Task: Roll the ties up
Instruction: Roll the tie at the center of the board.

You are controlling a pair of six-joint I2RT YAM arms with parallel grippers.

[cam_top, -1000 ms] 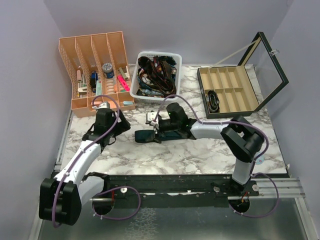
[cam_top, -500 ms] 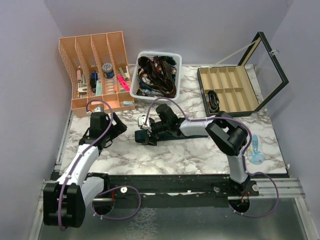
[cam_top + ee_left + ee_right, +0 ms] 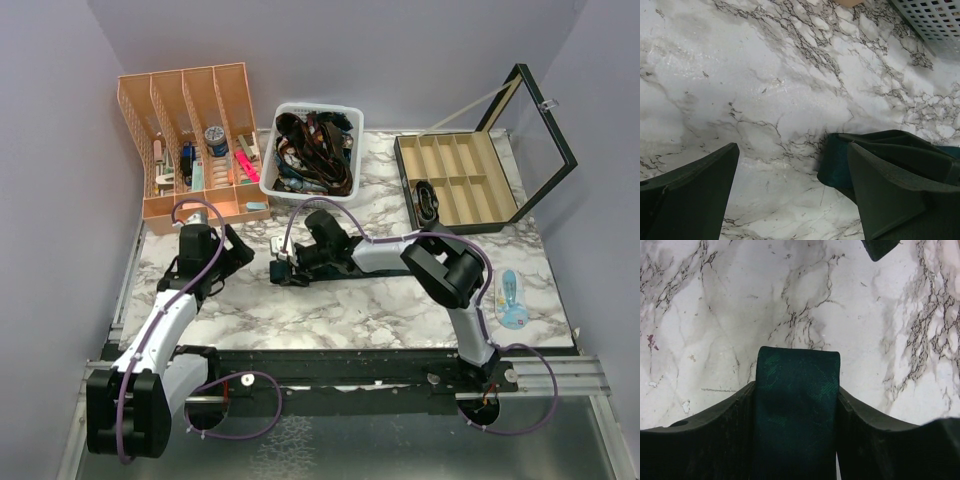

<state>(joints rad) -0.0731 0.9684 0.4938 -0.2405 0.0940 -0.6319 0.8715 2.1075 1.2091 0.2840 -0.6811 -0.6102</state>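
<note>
Right gripper (image 3: 796, 390) clamps the tie (image 3: 797, 367) edge to edge; left gripper (image 3: 790, 147) gapes above marble table (image 3: 740, 75).

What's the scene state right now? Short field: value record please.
tie: dark teal, flat on marble table, lying between the right fingers
right gripper: shut on tie
left gripper: open, empty, tie's end beside one finger
basket: white, heaped with tangled contents
case: lid open, one dark roll in a compartment
</note>
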